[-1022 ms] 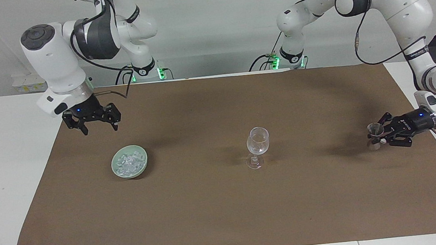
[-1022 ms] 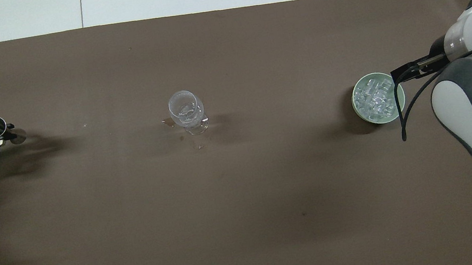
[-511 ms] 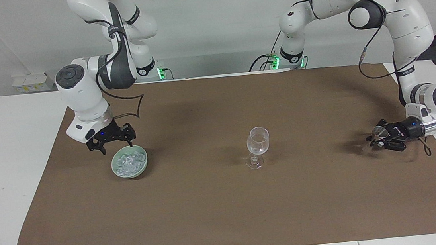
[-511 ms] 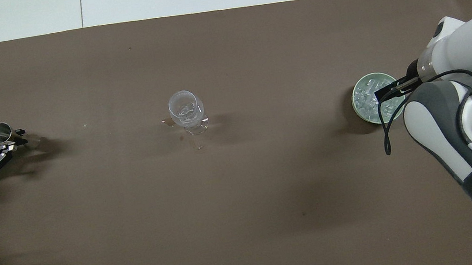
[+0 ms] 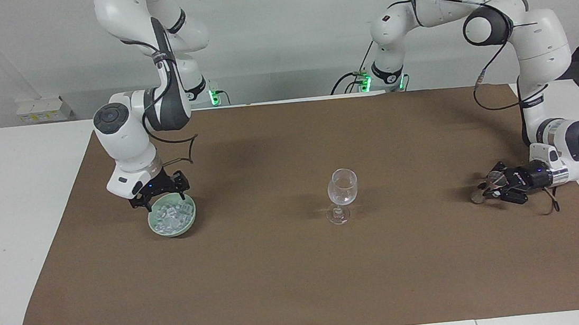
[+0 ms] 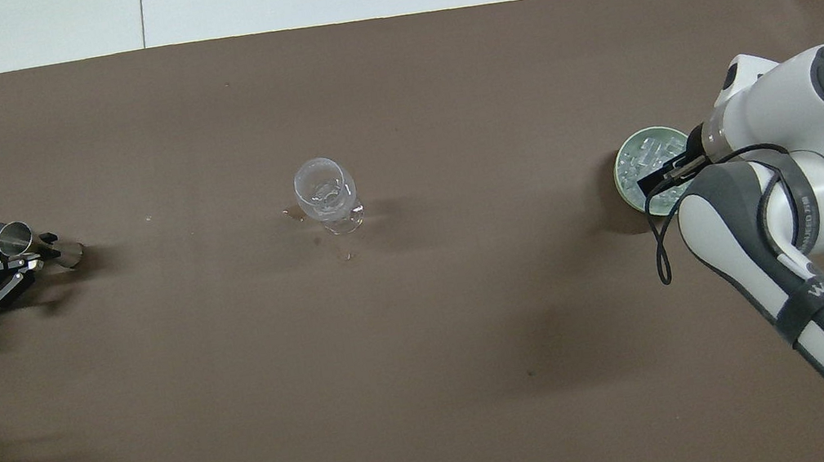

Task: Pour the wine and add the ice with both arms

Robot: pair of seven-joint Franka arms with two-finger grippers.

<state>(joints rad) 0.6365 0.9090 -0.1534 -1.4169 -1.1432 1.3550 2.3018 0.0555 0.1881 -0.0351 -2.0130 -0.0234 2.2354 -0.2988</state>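
Right gripper spread open, low over the green bowl of ice beside the wine glass; cubes may slip or scatter. Left gripper clamps a metal cup; tipping it risks spills.

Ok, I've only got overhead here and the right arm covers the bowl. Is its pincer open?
Observer: Yes. The right pincer is open, tips pointing down.
Operator: Is it in the ice?
Observer: Its tips are near the bowl rim, over the ice. I can't tell if they touch.
Operator: And how high is the left one's cup?
Observer: Low. The left pincer is shut on the cup, whose foot seems to touch the cloth.
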